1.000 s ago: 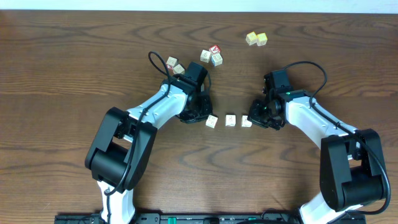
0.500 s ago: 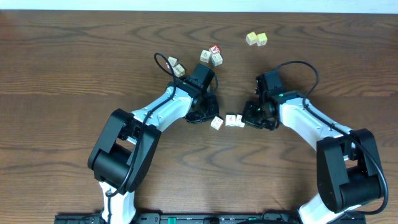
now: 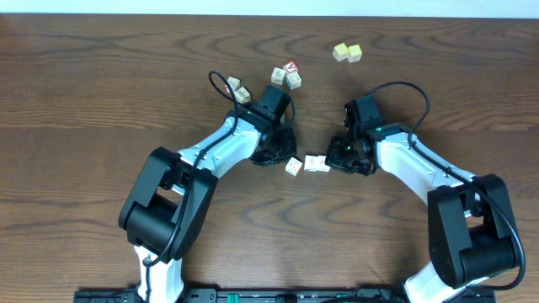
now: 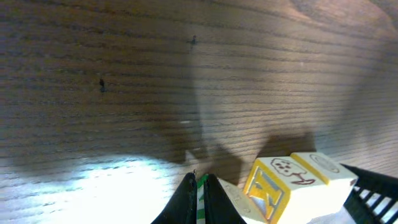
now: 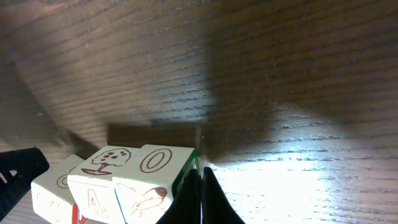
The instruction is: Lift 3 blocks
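Cream blocks (image 5: 146, 186) sit partly cropped (lower faces unseen).

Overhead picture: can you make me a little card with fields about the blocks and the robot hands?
middle blocks: three cream blocks in a short row on the table
left gripper: shut, tips at one end of the row
right gripper: shut, tips against the block marked O
held: nothing
other cubes: two yellow-green cubes at the back; a red-faced cluster; two more cubes near the left arm's cable
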